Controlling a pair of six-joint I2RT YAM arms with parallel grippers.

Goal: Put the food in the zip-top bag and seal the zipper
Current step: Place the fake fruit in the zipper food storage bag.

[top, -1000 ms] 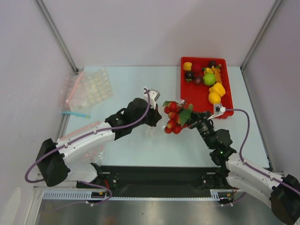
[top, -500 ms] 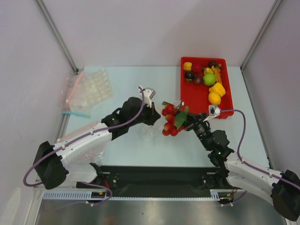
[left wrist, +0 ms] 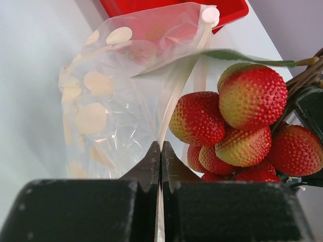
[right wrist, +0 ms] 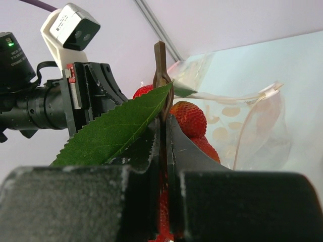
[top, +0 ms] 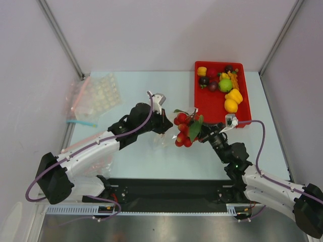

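Three grey walls point(top: 161, 30), pale table point(top: 141, 85), zip-top bag point(left wrist: 111, 116)

A red tray point(top: 209, 103) sits far right; clear dotted zip-top bags point(top: 103, 92) far left.

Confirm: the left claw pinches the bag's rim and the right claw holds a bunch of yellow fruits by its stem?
No: the fruits are red, not yellow, as the left wrist view shows. Left claw on bag, right claw on stem: correct.
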